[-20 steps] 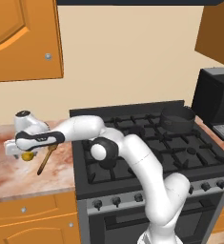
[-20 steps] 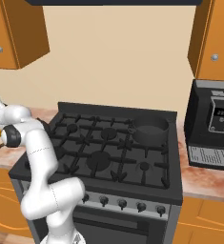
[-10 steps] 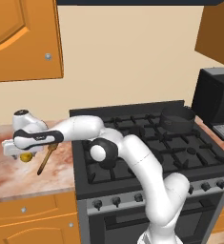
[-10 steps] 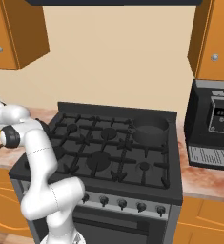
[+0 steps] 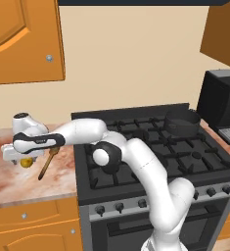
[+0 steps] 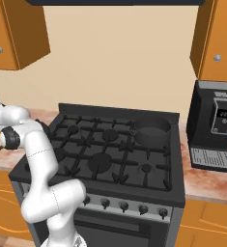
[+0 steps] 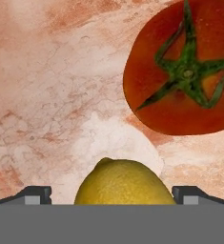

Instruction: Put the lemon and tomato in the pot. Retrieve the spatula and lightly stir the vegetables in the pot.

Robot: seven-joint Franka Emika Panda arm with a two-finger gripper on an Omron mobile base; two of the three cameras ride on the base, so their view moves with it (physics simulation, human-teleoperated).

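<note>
- The gripper (image 7: pixel 111 196) hangs low over the marble counter (image 5: pixel 18 181) left of the stove (image 5: pixel 150 147), jaws spread wide, nothing clasped.
- In the hand view the lemon (image 7: pixel 124 182) sits between the two fingertips (image 7: pixel 35 194), one tip on each side of it with bare counter showing only in the left gap; so the jaws bracket the fruit and I judge the right tip already touches it.
- The relation that matters: the lemon lies straight along the gripper's line, slightly right of centre, so the coming move looks like a short drop and a squeeze, with no sideways shift needed.
- The tomato (image 7: pixel 180 71) lies beyond the lemon, off to one side of that line, apart from the lemon and clear of the jaws; a squeeze here should not catch it.
- In the left base view the lemon (image 5: pixel 25 161) peeks out just beneath the hand, and the spatula (image 5: pixel 46 163) lies just beside it on the stove side, its long axis slanting across the counter.
- The pot (image 5: pixel 182 121) stands on the stove's far right burner, well apart from the fruit; both fruits are still outside it, so the carry runs across the whole stovetop.
- Being round, the lemon may roll as one finger has met it first.
</note>
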